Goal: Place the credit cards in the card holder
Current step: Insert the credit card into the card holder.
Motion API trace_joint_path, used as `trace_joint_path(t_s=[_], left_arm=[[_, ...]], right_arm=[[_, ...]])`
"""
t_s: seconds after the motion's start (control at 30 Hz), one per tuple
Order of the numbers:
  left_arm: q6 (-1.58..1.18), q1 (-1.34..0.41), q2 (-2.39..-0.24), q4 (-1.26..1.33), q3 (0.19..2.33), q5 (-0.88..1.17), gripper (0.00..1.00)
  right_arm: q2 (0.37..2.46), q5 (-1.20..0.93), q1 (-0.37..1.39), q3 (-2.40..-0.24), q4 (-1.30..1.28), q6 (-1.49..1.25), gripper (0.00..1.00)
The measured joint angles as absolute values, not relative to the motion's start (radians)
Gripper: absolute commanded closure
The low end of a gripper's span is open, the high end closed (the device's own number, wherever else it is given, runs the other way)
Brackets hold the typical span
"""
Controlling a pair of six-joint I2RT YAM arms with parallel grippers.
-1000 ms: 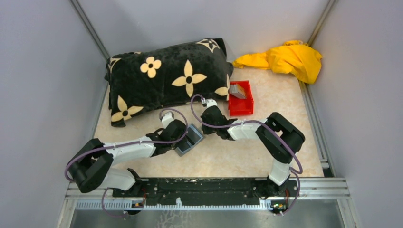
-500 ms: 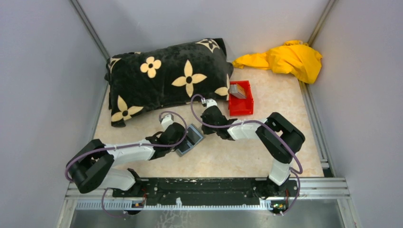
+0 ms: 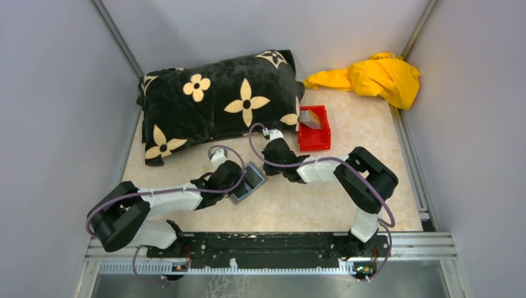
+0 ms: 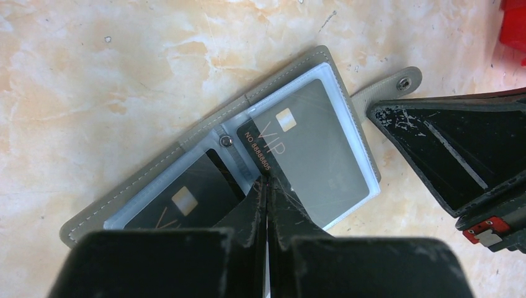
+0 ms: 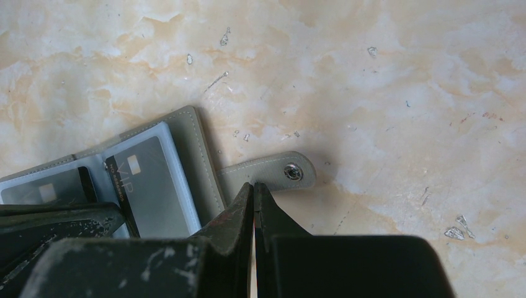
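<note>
The grey card holder (image 3: 247, 181) lies open on the table, clear sleeves up. In the left wrist view the card holder (image 4: 155, 167) has one dark credit card (image 4: 180, 208) in its left sleeve. A second dark "VIP" credit card (image 4: 310, 155) is mostly inside the right sleeve, with a dark edge strip still outside. My left gripper (image 4: 267, 181) is shut, its tips against that exposed edge. My right gripper (image 5: 254, 186) is shut, its tips at the base of the holder's snap strap (image 5: 273, 171). More grey credit cards (image 3: 310, 118) lean in the red bin.
The red bin (image 3: 316, 139) stands just behind the right gripper. A black flowered pillow (image 3: 217, 102) fills the back left. A yellow cloth (image 3: 372, 77) lies at the back right. Grey walls close in both sides.
My left gripper is still by the holder. The right arm and the holder have stayed put.
</note>
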State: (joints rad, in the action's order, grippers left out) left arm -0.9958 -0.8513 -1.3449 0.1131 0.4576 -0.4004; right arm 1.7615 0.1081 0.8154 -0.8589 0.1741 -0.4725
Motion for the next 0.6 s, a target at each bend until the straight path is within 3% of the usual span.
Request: trace_joint_path(t_s=[0.6], left_arm=[[-0.990, -0.855, -1.388, 0.165, 0.461, -0.403, 0.99]], right_arm=[[1.761, 0.107, 0.815, -0.859, 0.175, -0.472, 1.00]])
